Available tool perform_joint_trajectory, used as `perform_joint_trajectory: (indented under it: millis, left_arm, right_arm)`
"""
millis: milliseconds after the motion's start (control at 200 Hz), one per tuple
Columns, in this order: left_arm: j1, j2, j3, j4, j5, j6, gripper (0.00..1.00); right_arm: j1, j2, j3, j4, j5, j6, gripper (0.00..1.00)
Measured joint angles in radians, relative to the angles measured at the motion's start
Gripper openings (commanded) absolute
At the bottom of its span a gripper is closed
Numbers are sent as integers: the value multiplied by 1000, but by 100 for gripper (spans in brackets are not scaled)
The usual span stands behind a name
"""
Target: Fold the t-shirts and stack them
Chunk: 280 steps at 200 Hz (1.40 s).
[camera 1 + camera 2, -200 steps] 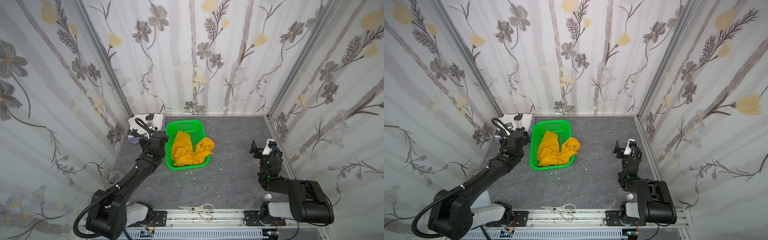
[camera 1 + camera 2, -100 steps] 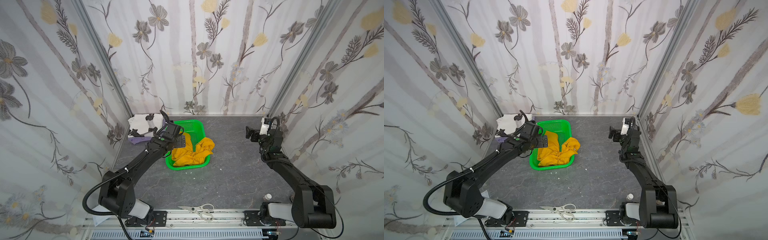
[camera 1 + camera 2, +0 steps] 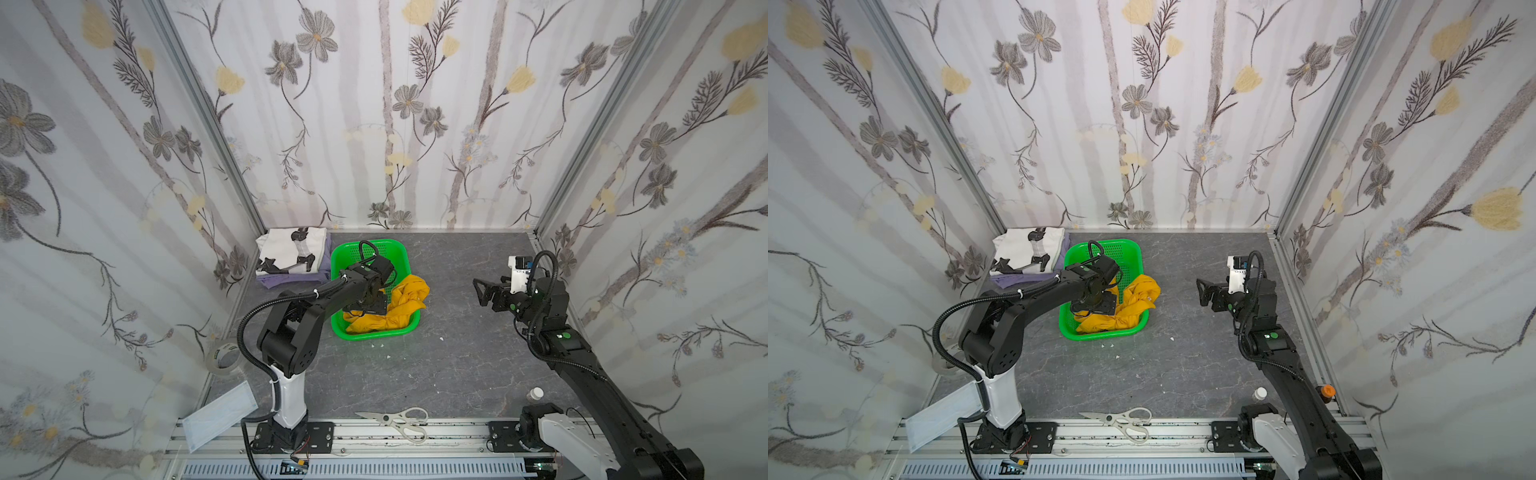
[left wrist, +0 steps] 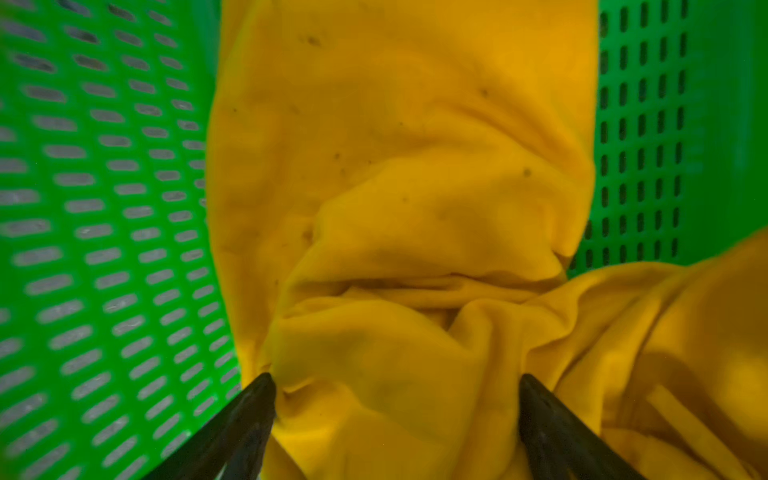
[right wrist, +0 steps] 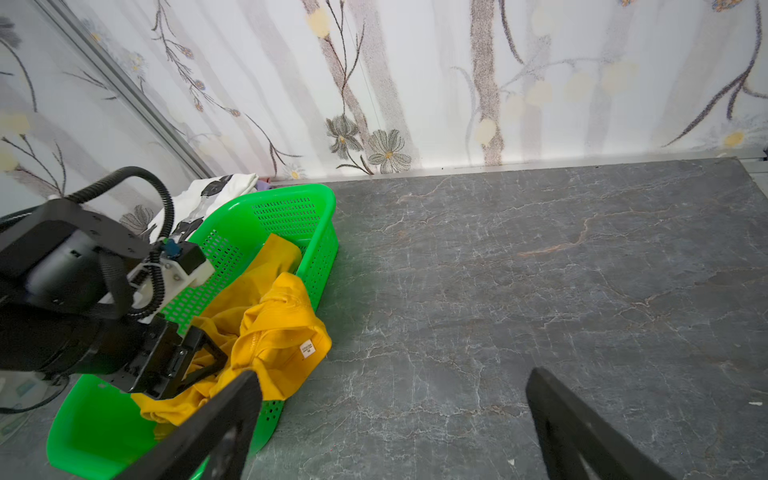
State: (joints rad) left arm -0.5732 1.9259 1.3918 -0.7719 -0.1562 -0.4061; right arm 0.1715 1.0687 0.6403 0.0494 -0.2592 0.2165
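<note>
Yellow shirt (image 3: 401, 307) is lying crumpled in the green basket (image 3: 376, 333), with one bunch spilling over the rim on the side facing your right arm. Your left gripper (image 4: 397, 395) is reaching down into the basket. Its jaws are standing apart, and the two black fingers (image 4: 249, 419) are pressing into the yellow cloth with a thick fold bulging between them. Your right gripper (image 3: 481, 292) is hovering over the grey table (image 3: 457, 353), well apart from the basket, its jaws spread wide around nothing and pointing toward the shirt. In the far left corner, the white printed shirt (image 3: 293, 249) is sitting folded on top of the lavender shirt (image 3: 286, 279), and that pile is resting just beside the basket. The right wrist view is catching the yellow shirt's neck label (image 5: 307, 348), turned outward over the rim.
</note>
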Motion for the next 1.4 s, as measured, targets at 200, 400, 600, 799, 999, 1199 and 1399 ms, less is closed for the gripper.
perform_joint_trajectory:
  millis: [200, 400, 600, 799, 999, 1199, 1399]
  left_arm:
    - [0, 29, -31, 82, 60, -35, 0]
    - [1, -84, 23, 84, 64, -18, 0]
    - [34, -217, 198, 19, 67, 45, 0]
    - [172, -356, 334, -97, 83, 111, 0]
    - [349, -586, 415, -182, 80, 154, 0]
    - [499, -703, 470, -295, 98, 202, 0]
    - [554, -773, 402, -351, 116, 226, 0]
  right_arm:
    - [10, -52, -13, -40, -20, -2, 100]
    - [50, -23, -13, -35, -52, -4, 100]
    - [179, 97, 37, -18, -63, -1, 100]
    - [349, 330, 230, 22, -68, 11, 100]
    - [515, 691, 579, 3, -80, 64, 100]
    - [590, 1092, 1012, -137, -42, 193, 100]
    - [589, 1280, 1189, -261, 79, 317, 100]
